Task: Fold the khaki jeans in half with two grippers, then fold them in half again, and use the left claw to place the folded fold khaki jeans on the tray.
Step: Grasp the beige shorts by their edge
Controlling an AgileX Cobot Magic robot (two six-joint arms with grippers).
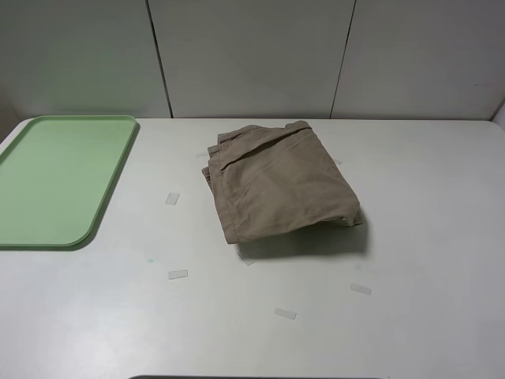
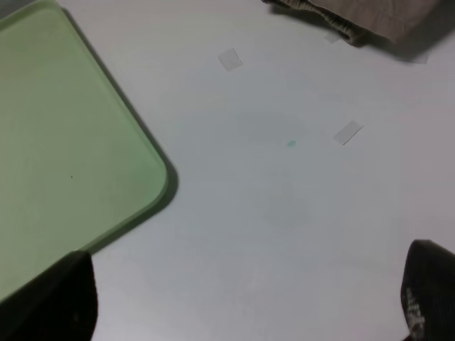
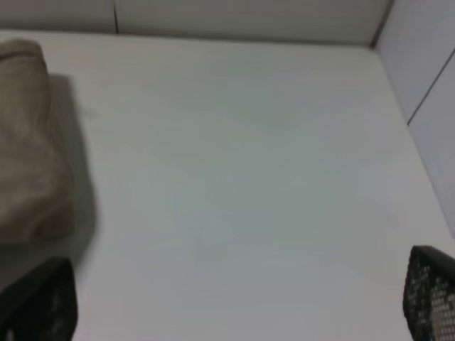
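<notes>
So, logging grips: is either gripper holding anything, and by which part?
Nothing held: left gripper and right gripper are open, clear of the jeans.

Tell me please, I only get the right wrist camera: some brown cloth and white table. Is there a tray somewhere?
Observer: Yes, a green tray lies on the left side of the table.
Operator: Is the cloth spread out flat?
Observer: No, the khaki jeans sit folded in a bundle mid-table, apart from the tray.
Operator: Where's the other pincer?
Observer: The left pincer hovers open over bare table near the tray's rounded corner, holding nothing.
</notes>
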